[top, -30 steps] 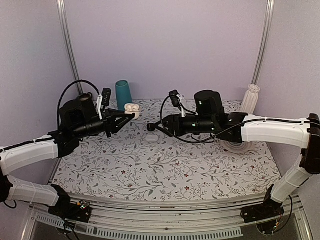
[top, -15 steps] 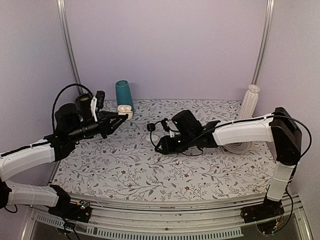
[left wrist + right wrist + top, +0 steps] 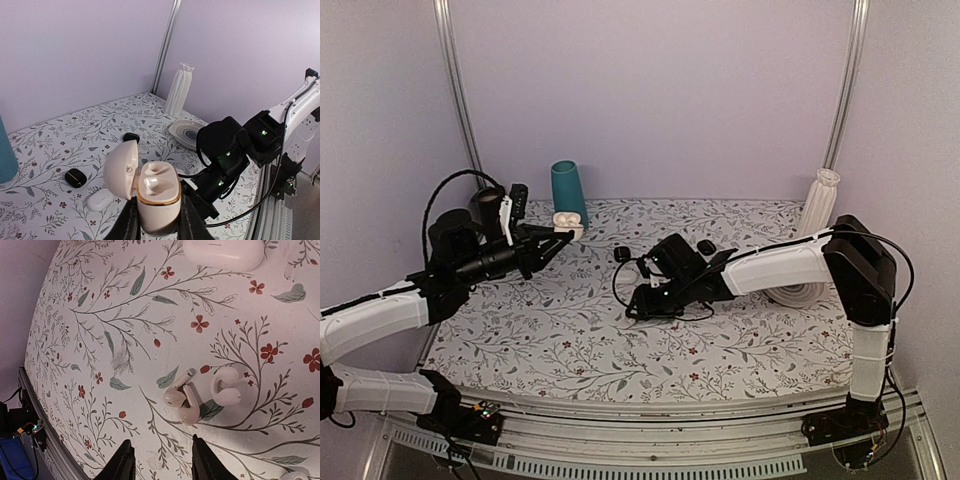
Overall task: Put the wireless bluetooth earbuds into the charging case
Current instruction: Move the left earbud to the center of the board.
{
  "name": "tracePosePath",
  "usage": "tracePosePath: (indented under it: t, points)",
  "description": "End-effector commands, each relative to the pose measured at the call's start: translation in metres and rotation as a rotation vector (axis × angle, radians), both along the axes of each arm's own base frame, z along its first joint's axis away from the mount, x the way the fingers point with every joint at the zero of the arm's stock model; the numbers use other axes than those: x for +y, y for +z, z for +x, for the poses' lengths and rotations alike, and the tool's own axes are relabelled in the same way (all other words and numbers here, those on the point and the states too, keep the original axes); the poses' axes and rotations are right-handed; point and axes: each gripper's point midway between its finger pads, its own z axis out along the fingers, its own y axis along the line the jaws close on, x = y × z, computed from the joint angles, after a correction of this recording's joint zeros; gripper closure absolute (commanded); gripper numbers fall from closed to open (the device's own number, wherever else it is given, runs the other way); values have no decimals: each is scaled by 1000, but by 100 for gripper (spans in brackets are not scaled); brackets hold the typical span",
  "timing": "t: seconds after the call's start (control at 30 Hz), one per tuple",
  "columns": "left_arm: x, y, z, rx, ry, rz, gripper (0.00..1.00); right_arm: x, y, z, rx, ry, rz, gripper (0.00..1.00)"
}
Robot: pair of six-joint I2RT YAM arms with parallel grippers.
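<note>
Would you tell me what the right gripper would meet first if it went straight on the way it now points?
Most likely the wireless bluetooth earbuds, lying together on the table just ahead of the right gripper, jaws open; depth is unclear, so it may reach bare table first.

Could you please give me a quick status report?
Left hand shut on open charging case. Right hand open above earbuds lying together on table. Hooked white bud close beside them.

Rear overhead and close wrist cameras share table [image 3: 570,340].
</note>
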Motion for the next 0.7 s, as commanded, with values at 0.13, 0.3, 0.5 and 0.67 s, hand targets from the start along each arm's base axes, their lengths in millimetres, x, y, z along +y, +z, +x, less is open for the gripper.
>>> tracePosePath:
  t: [0.13,0.3,0.5,0.67]
  points:
    - [6,7,0,-32,14,-10,100,6,-17,-1,29,2,-39,62]
    - [6,6,1,-26,16,-9,100,6,-28,-3,29,11,-82,63]
    - [6,6,1,-24,14,-9,100,4,-35,3,8,4,-130,63]
    - [7,6,2,-20,17,-8,100,5,-34,11,-59,11,-199,62]
